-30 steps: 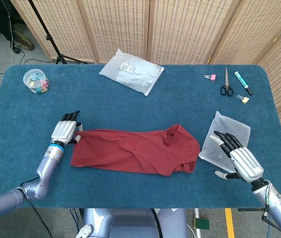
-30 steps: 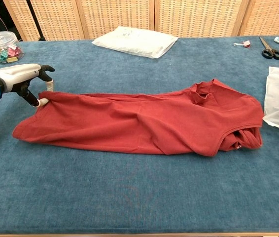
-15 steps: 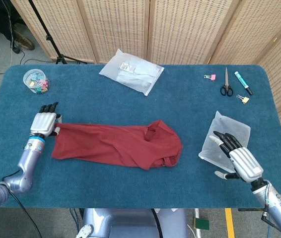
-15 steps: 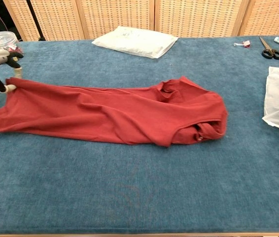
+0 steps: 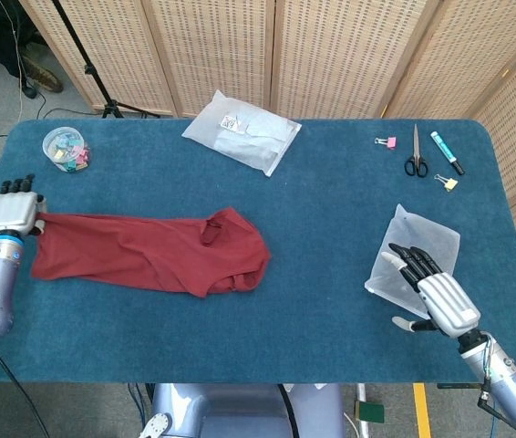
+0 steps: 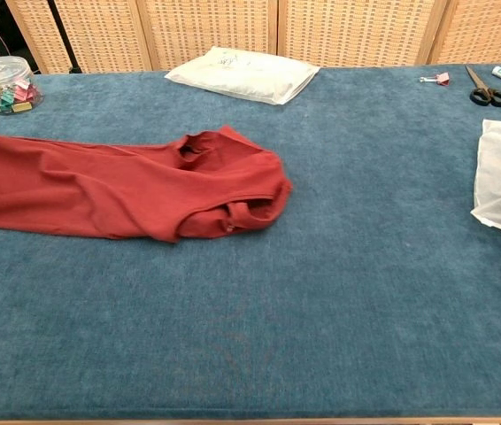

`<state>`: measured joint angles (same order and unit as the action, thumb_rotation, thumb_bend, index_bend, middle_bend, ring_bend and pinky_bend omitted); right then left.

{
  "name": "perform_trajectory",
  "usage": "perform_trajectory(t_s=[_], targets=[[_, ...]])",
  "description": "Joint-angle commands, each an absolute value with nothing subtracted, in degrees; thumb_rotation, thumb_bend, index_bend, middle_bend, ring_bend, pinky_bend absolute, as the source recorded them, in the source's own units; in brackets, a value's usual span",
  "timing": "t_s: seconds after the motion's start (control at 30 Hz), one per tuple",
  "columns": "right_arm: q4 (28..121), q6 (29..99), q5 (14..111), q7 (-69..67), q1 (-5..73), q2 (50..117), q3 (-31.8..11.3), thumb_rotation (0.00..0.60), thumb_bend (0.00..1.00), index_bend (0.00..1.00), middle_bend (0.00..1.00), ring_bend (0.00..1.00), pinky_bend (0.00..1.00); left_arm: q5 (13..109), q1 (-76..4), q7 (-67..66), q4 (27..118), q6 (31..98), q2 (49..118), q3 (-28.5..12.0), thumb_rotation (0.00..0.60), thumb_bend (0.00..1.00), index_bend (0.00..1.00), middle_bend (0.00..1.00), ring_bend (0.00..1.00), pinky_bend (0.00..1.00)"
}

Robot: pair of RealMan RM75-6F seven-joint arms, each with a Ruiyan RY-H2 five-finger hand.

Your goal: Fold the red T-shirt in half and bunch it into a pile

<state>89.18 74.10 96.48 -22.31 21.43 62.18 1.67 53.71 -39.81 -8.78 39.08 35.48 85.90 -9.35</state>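
Carpet-like blue cloth covered the table [image 5: 331, 210], its corners rounded, and woven cane screens [image 5: 331, 55] stood closed behind the far edge. Grey floor showed off the left end, with loose cables and the black leg of a stand [image 5: 85, 59].

The red T-shirt [image 5: 144, 253] lay stretched flat in a long band across the left half of the table, its collar end rumpled toward the middle. At the far left edge the left hand [image 5: 16, 212] pinched the shirt's corner, fingers curled down over the fabric. In the chest view the shirt [image 6: 100, 181] ran off the left border and the hand itself was out of frame.

The right hand [image 5: 436, 294] hovered near the right front edge, fingers spread apart and holding nothing, its fingertips over a clear plastic bag [image 5: 417, 246].

A white packaged parcel [image 5: 242, 132] sat at the far middle. A round clear tub of coloured clips [image 5: 65, 149] stood at the far left. Near the far right corner lay scissors [image 5: 415, 155], a teal marker [image 5: 447, 152], a pink binder clip [image 5: 386, 141] and a yellow binder clip [image 5: 447, 182], all well apart from the shirt.
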Motion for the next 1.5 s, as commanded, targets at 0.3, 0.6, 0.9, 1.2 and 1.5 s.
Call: perform_trajectory(t_s=[0.3, 0.6, 0.9, 1.2, 1.5], targets=[[89.4, 73.7, 96.4, -21.6, 21.6, 62.3, 1.7, 0.600, 0.00, 0.00, 0.00, 0.00, 0.00, 60.4, -41.8, 3.0, 16.9, 24.6, 92.2, -9.3, 0.600, 0.55, 0.74, 0.00, 0.00, 0.00], [89.3, 73.8, 96.4, -22.3, 21.5, 62.0, 1.6, 0.600, 0.00, 0.00, 0.00, 0.00, 0.00, 66.0, -41.8, 8.3, 15.8, 25.7, 93.4, -8.2, 0.600, 0.55, 0.74, 0.00, 0.00, 0.00], [89.3, 74.4, 96.7, -23.2, 21.4, 61.6, 1.6, 0.600, 0.00, 0.00, 0.00, 0.00, 0.00, 71.4, -40.6, 17.2, 26.3, 33.9, 88.5, -7.9, 0.600, 0.55, 0.74, 0.00, 0.00, 0.00], [89.4, 75.1, 97.1, -23.8, 21.2, 61.3, 1.6, 0.600, 0.00, 0.00, 0.00, 0.00, 0.00, 76.9, -38.6, 19.6, 51.3, 45.7, 76.8, -7.8, 0.600, 0.55, 0.74, 0.00, 0.00, 0.00], [89.5, 75.7, 97.5, -24.6, 21.1, 60.9, 1.7, 0.600, 0.00, 0.00, 0.00, 0.00, 0.00, 74.4, -39.3, 8.2, 70.5, 48.4, 72.4, -9.6, 0.600, 0.55, 0.74, 0.00, 0.00, 0.00]])
